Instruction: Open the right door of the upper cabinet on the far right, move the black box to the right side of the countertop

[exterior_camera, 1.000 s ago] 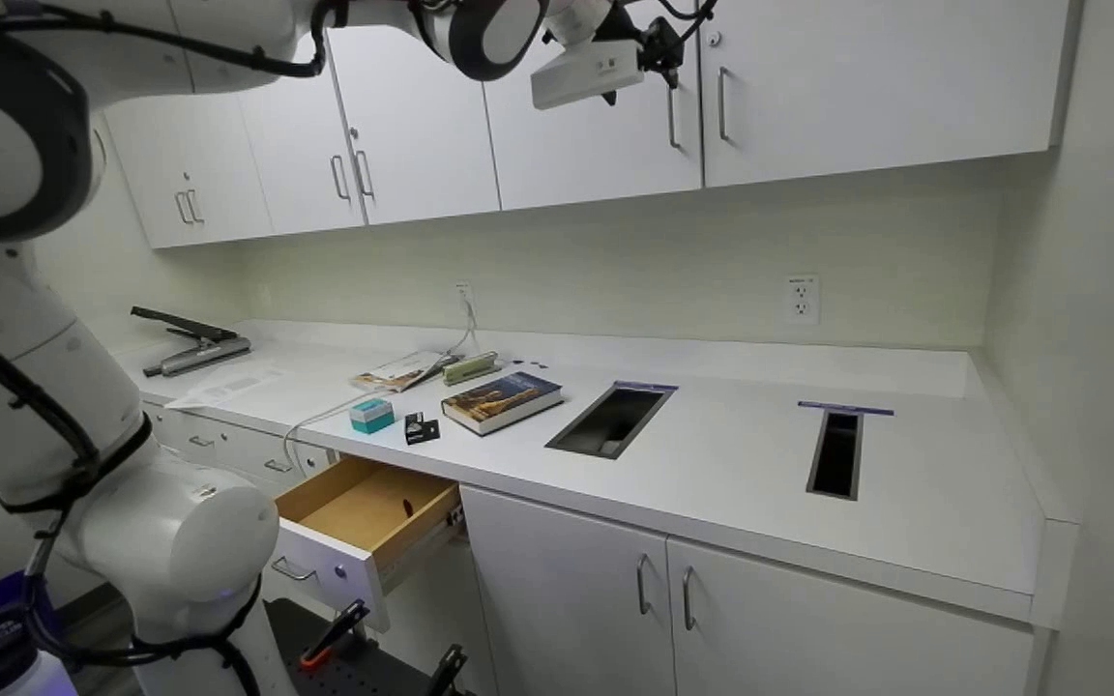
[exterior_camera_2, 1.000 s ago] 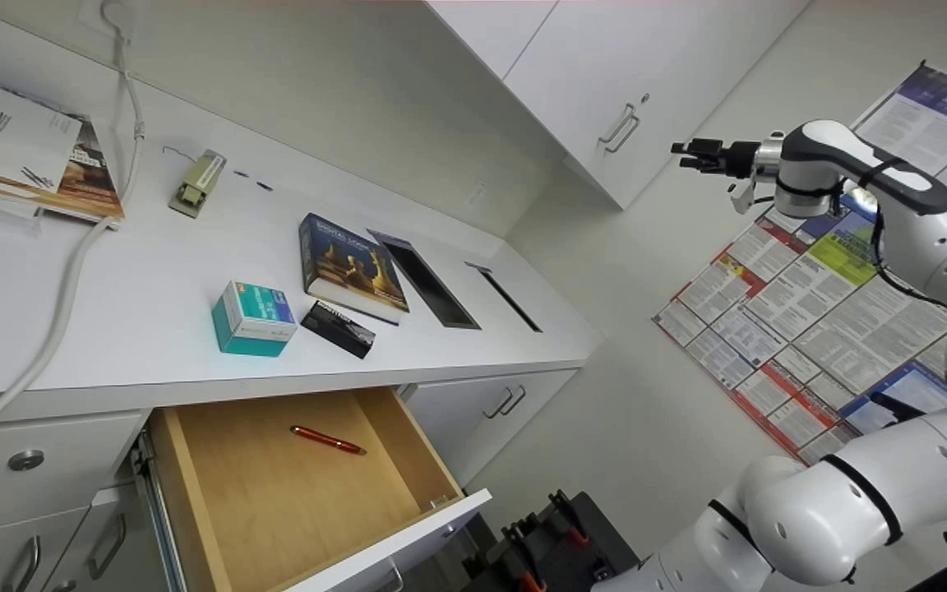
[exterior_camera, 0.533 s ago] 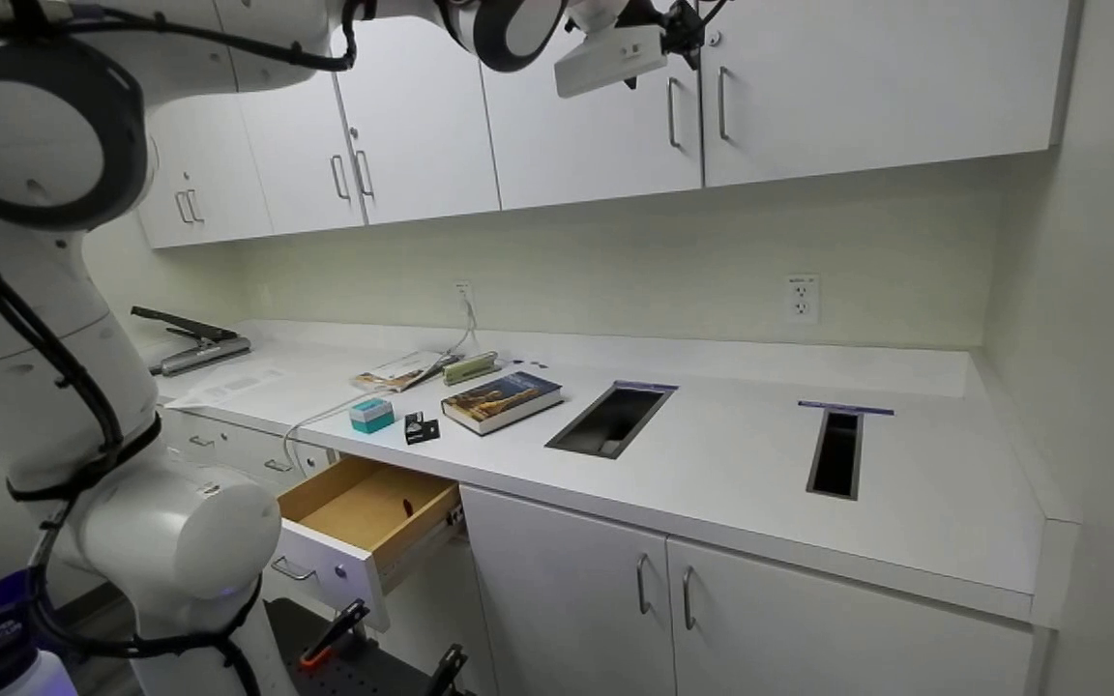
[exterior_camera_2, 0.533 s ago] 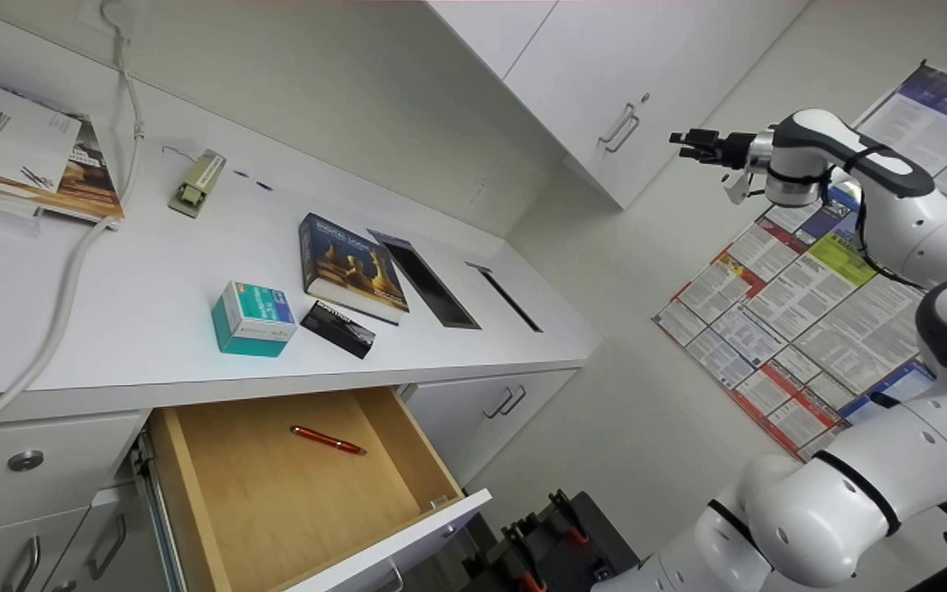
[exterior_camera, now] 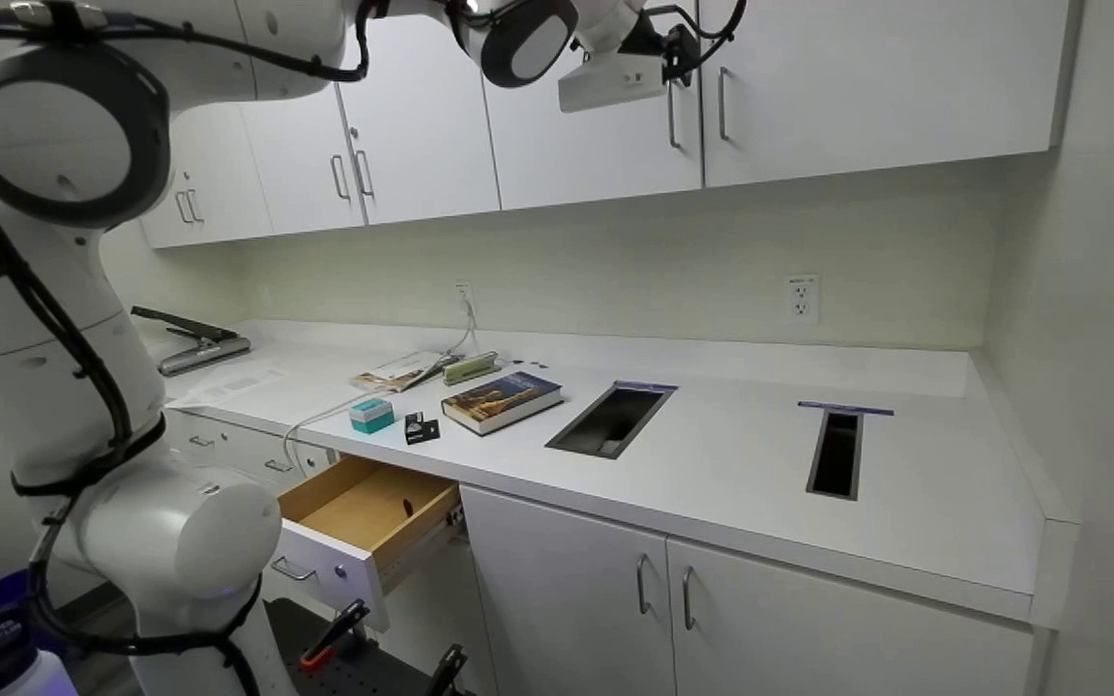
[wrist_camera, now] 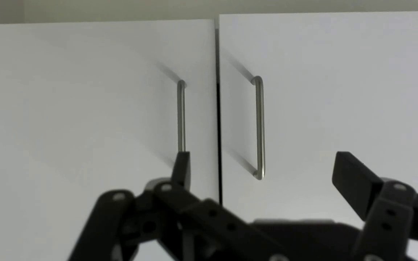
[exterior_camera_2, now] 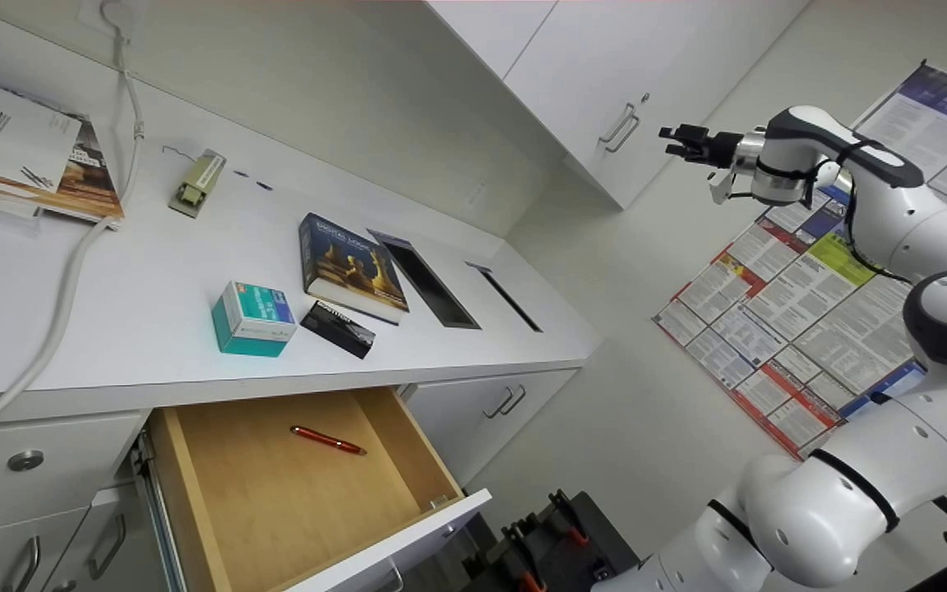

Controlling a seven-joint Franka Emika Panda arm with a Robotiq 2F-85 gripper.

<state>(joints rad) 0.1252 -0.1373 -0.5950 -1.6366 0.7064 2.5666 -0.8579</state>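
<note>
"DIGITAL LOGIC" — apparently — on the blue book (exterior_camera_2: 353,267)

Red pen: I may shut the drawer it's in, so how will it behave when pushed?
The pen looks slim and rounded, so it may roll in the drawer. Its straight body suggests stiffness; its glossy look hints at slipperiness.

Dim wrist view, soft shadows beside handles (wrist_camera: 260,127)

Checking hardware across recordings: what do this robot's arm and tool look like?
The arm is white and rounded, with dark rings around pale discs at joints. Black cables run along it; black straps circle it. The black tool has two jointed fingers with blocky tips. A pale box sits nearby.
</note>
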